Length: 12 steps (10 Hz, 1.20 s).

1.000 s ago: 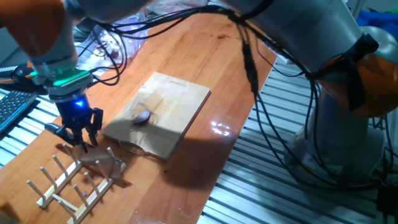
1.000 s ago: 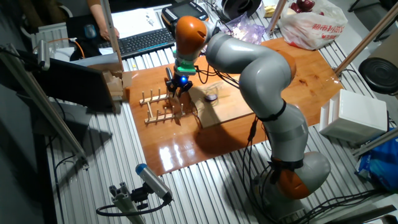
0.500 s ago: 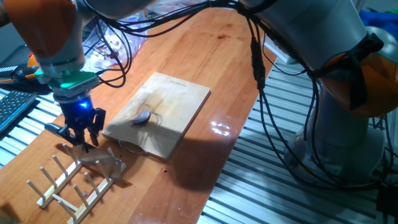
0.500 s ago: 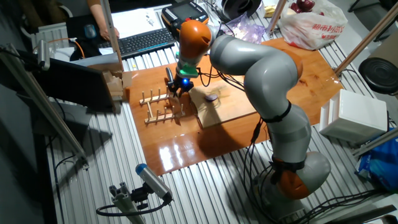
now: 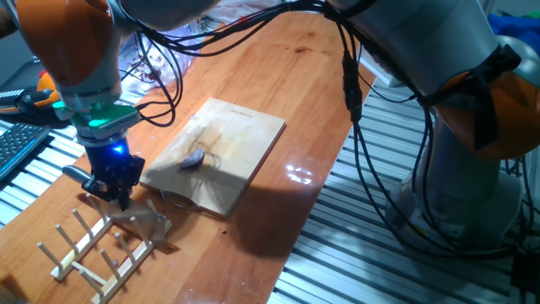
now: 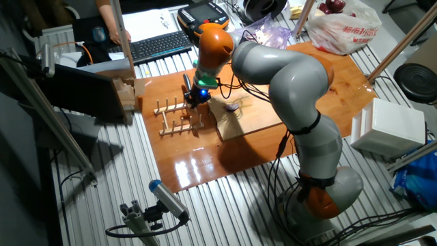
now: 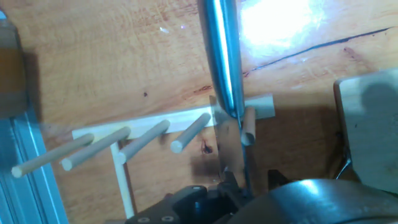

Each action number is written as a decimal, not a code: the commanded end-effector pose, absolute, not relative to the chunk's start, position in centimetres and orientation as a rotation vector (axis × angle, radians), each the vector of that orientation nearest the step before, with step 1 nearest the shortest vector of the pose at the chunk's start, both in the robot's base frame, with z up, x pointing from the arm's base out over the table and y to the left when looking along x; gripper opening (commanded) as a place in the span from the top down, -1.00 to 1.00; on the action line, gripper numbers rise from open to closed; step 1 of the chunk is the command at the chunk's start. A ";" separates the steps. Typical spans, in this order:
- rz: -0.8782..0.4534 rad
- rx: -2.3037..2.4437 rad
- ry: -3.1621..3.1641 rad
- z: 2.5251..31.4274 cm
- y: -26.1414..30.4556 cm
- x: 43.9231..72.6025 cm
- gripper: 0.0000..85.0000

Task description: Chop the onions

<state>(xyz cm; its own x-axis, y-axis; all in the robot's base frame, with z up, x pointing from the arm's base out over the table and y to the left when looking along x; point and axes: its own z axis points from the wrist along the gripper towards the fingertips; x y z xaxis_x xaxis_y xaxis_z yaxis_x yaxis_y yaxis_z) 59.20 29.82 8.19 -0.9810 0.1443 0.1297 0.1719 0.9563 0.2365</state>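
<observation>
Fixed view: onion [image 5: 193, 159] small, purplish, apparently wedge-shaped, on board [image 5: 240, 135].

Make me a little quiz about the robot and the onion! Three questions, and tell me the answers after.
1. Where does the onion wedge lie?
A. on the wooden cutting board
B. on a keyboard
C. in a bowl

2. True or false: the gripper hangs right over the onion wedge.

3. Fill in the missing word: the peg rack is made of ____.

Key
1. A.
2. False. The gripper is at the peg rack, to the side of the cutting board.
3. Wood.
</observation>
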 end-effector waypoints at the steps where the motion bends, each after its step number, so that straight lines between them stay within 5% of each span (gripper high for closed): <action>1: -0.381 -0.234 -2.998 8.1 29.8 59.2 1.00; 6: -0.353 -0.248 -3.036 10.0 32.2 59.3 1.00; 12: -0.215 -0.170 -3.005 16.4 31.5 59.8 1.00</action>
